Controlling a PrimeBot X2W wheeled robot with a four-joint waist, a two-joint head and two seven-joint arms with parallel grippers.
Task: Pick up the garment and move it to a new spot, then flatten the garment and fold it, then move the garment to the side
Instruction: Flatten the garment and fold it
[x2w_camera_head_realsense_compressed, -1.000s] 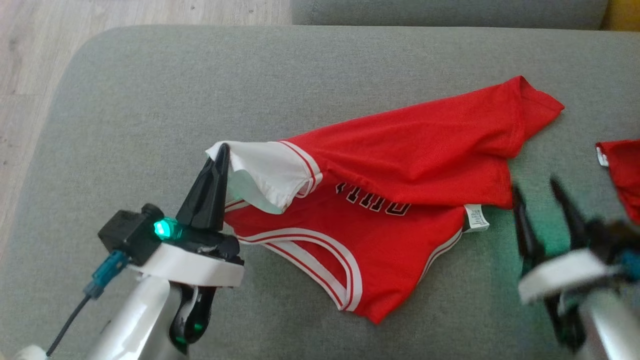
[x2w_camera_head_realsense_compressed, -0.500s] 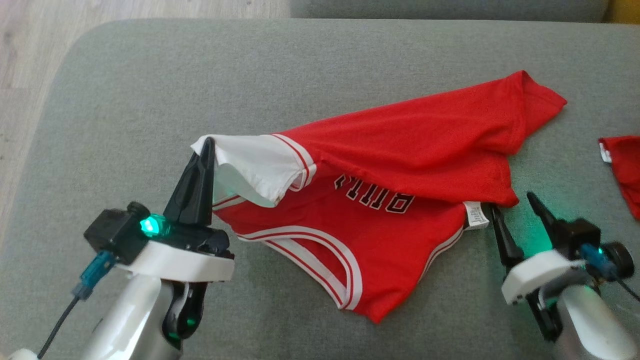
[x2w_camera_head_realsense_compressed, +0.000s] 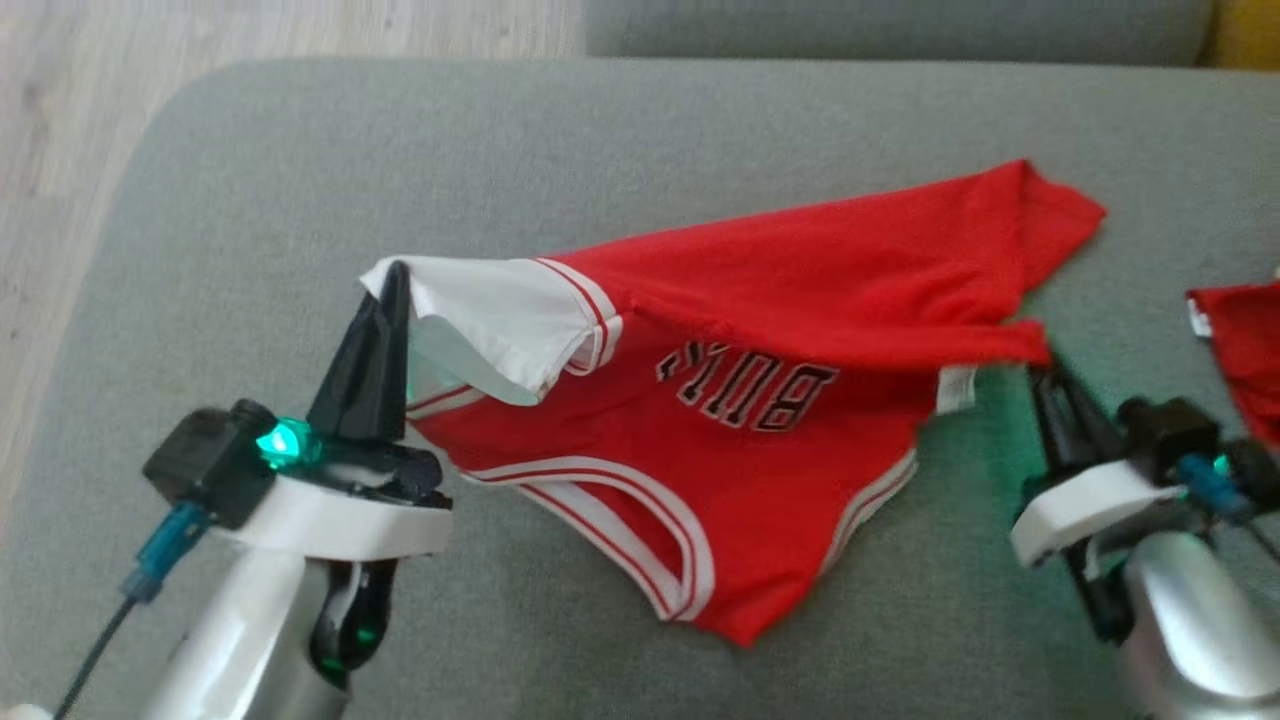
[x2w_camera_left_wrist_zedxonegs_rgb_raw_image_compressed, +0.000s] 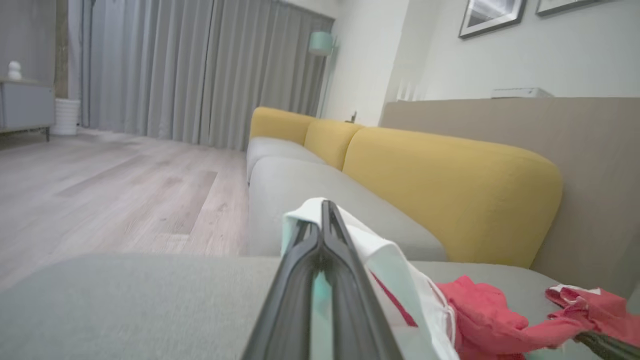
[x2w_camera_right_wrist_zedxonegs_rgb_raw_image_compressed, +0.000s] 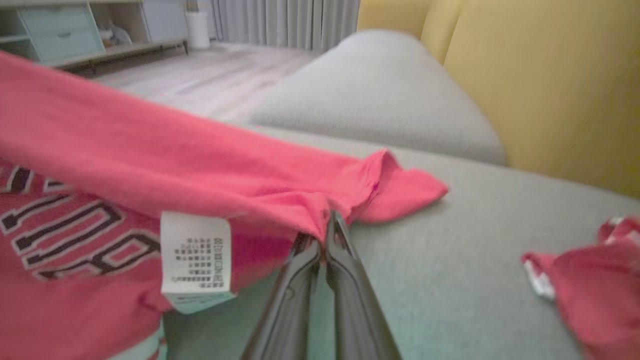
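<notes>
You are pinching the red-and-white mesh basketball jersey (x2w_camera_head_realsense_compressed: 800, 290), sprawling on the grey fabric sofa seat (x2w_camera_head_realsense_compressed: 600, 150), by thin edges in your left end effector (x2w_camera_head_realsense_compressed: 393, 277) and right end effector (x2w_camera_head_realsense_compressed: 1046, 368), risking slippage when lifting.

A folded-over layer of the garment (x2w_camera_head_realsense_compressed: 820, 270) covers part of its black lettering (x2w_camera_head_realsense_compressed: 745, 385), which is blurred. Print on the care label (x2w_camera_right_wrist_zedxonegs_rgb_raw_image_compressed: 196, 255) is too small to read. The head view's right edge cuts off a second red cloth (x2w_camera_head_realsense_compressed: 1240, 350). The tips of the right gripper (x2w_camera_head_realsense_compressed: 1048, 372) are lost under the red hem.
</notes>
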